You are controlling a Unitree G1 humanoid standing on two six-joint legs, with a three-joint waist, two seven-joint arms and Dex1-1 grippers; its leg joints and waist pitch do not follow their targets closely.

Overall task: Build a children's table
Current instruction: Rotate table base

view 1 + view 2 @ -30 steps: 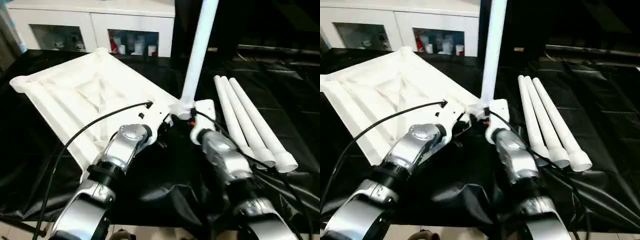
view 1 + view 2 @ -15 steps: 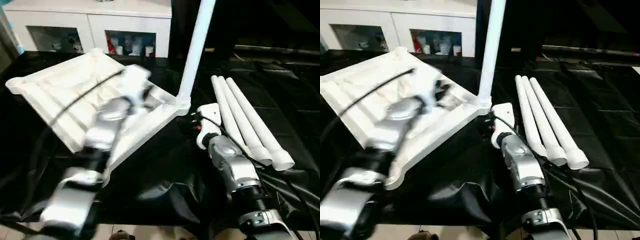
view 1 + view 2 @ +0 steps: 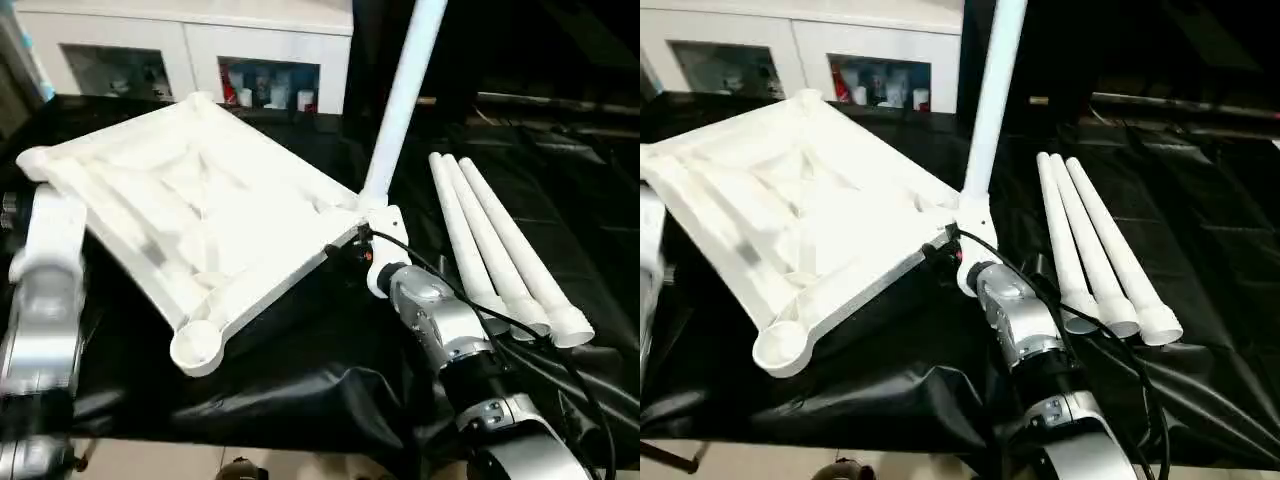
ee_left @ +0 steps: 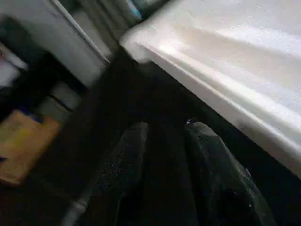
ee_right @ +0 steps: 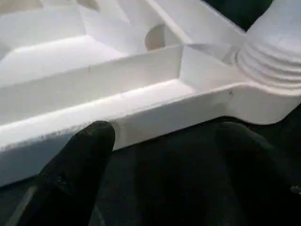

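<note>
— Where is the tabletop (image 3: 190, 215) right now?

— Upside down on the black-covered counter (image 3: 330, 340), ribbed underside facing up, lying at a slant across the left half of the scene. One round corner socket (image 3: 200, 345) points toward the robot and stands empty.

— And the legs?

— One leg (image 3: 400, 100) stands upright in the corner socket nearest the right arm, rising out of the top of the head views. In the right wrist view its ridged base (image 5: 270, 61) sits in that corner. The other three legs (image 3: 500, 245) lie side by side on the counter to the right, touching one another, wide ends toward the robot.

— What is the right pincer (image 5: 160, 146) doing?

— It sits low at the rim of the tabletop, just beside the corner with the standing leg. Its two black fingers (image 5: 80, 160) are spread wide, with nothing between them but the dark cloth — the rim runs just beyond the fingertips.

— And the left one?

— The left arm (image 3: 45, 290) is out at the far left, beside the tabletop's edge. In its wrist view the left pincer (image 4: 164, 132) shows its fingers a narrow way apart, gripping nothing, over the black cloth next to the white rim.

— Anything behind?

— A white cabinet (image 3: 190, 50) with glass-fronted compartments holding small items.
</note>
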